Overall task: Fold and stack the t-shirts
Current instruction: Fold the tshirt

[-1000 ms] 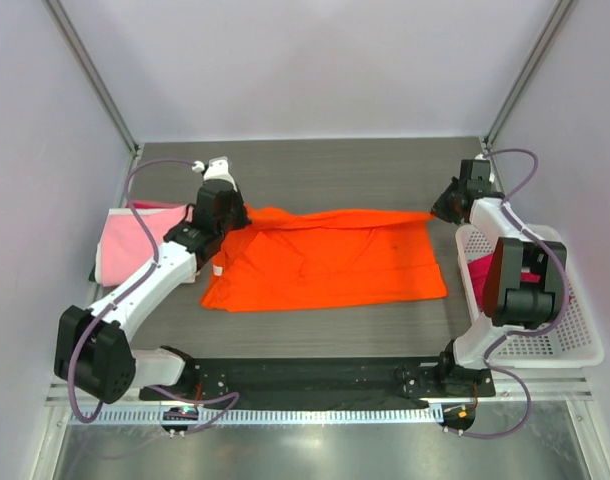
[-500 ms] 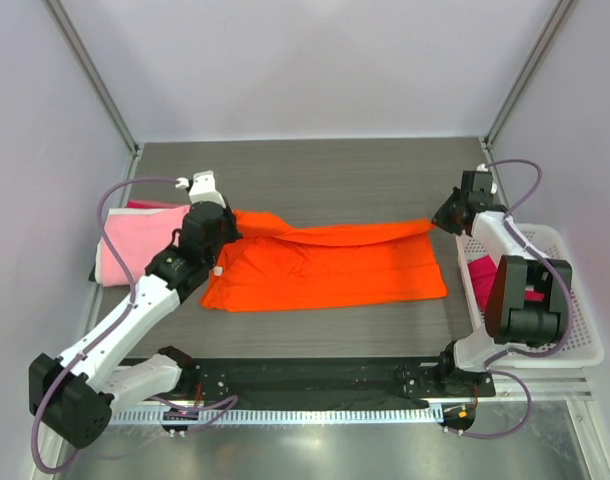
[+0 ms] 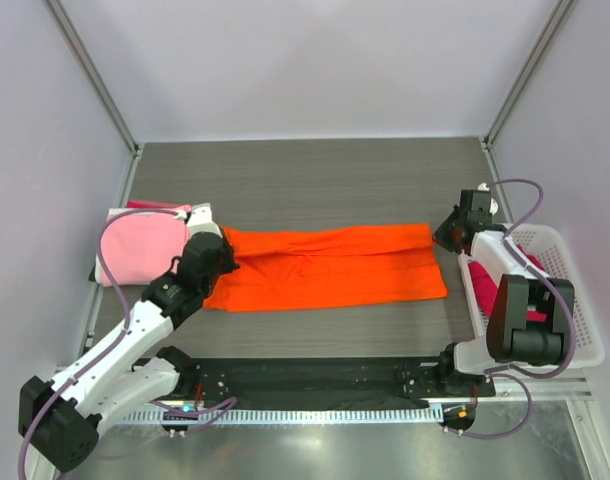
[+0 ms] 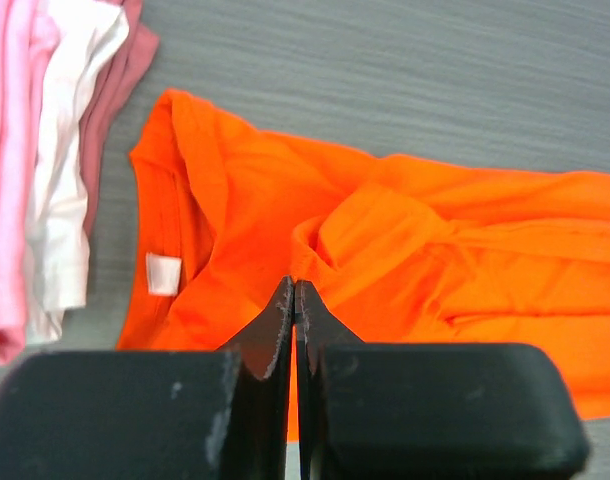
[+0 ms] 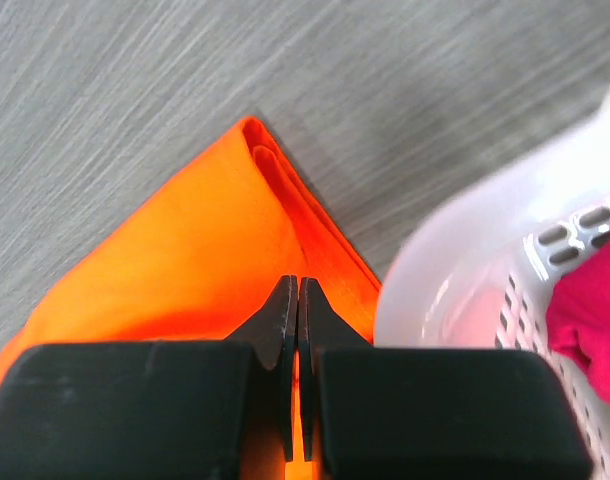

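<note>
While the left fingers (image 4: 282,325) are clenched on a bunched fold of the orange tee (image 3: 335,265) near its collar, the right fingers (image 5: 283,315) are clenched on the tee's opposite corner, with orange cloth showing between them. The tee lies on the bench (image 3: 315,180) between the two pairs of fingers, folded lengthwise into a long band. Its white neck label (image 4: 163,273) faces up, just left of the left fingers. Further left of those fingers is a stack of folded tees: pink tee (image 3: 140,250) on top, with the edges of a white tee (image 4: 65,180) and a dark-red tee (image 4: 120,80) showing. A narrow gap separates the stack from the orange tee. The basket (image 5: 455,290) sits just right of the right fingers, with a magenta tee (image 5: 590,320) inside it.
</note>
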You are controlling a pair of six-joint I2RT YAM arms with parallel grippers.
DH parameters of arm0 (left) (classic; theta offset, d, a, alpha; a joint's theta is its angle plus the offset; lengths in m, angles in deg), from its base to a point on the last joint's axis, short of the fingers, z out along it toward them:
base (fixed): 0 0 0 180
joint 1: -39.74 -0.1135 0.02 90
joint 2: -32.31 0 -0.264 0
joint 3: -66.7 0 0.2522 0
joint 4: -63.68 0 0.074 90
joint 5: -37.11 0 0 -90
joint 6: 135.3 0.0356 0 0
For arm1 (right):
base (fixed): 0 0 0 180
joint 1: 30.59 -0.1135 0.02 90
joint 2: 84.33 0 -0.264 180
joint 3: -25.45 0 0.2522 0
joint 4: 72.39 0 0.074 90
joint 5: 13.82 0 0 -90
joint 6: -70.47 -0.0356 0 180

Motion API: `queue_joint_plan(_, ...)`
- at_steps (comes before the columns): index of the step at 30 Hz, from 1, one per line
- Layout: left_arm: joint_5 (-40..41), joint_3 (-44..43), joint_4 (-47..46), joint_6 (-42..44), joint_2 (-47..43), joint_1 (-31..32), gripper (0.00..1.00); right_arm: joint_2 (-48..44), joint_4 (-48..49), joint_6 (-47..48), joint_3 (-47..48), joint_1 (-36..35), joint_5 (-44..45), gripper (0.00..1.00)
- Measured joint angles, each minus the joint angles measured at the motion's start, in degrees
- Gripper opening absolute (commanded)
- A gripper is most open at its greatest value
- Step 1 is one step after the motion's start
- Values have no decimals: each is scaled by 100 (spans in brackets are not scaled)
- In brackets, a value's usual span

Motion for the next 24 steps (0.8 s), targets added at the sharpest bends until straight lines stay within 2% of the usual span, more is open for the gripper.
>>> queue_joint_plan(2, -15, 142, 105, -103, -195, 11, 0, -131, 63, -57, -142, -2, 42, 11)
queue_joint_plan(3, -37, 219, 157, -153, -297, 13, 0, -190, 94, -87, -195, -7, 48, 28)
queue_joint_plan(4, -74, 308, 192, -210, -402, 15, 1, -243, 127, -133, -232, -9, 52, 34)
queue_joint_plan(7, -339, 568, 310, -431, -645, 15, 2, -496, 345, -221, -385, -50, 46, 48)
queue_joint_plan(9, -551, 765, 352, -577, -767, 26, 8, -739, 463, -262, -542, -55, 37, 56)
queue_joint_plan(10, -671, 874, 380, -638, -844, 35, 12, -868, 511, -271, -614, -55, 20, 57)
queue_joint_plan(13, -1034, 1182, 503, -863, -1152, 55, 30, -1134, 520, -254, -693, -52, -107, 59)
queue_joint_plan(14, -1163, 1270, 549, -918, -1309, 57, 39, -1176, 557, -236, -691, -72, -201, 59)
queue_joint_plan(16, -1327, 1353, 697, -1036, -1663, 59, 48, -1182, 599, -203, -678, -149, -437, 57)
queue_joint_plan(17, -1357, 1357, 782, -1080, -1834, 59, 63, -1167, 603, -190, -662, -243, -581, 57)
queue_joint_plan(18, -1351, 1357, 868, -1134, -1989, 61, 70, -1147, 605, -179, -640, -391, -713, 56)
queue_joint_plan(20, -1303, 1355, 1010, -1309, -2194, 63, 78, -1045, 636, -157, -546, -800, -960, 55)
queue_joint_plan(22, -1145, 1272, 1182, -1462, -2190, 68, 79, -868, 702, -160, -411, -1318, -1150, 53)
queue_joint_plan(24, -979, 1047, 1366, -1537, -1821, 66, 82, -623, 855, -173, -271, -1821, -1300, 49)
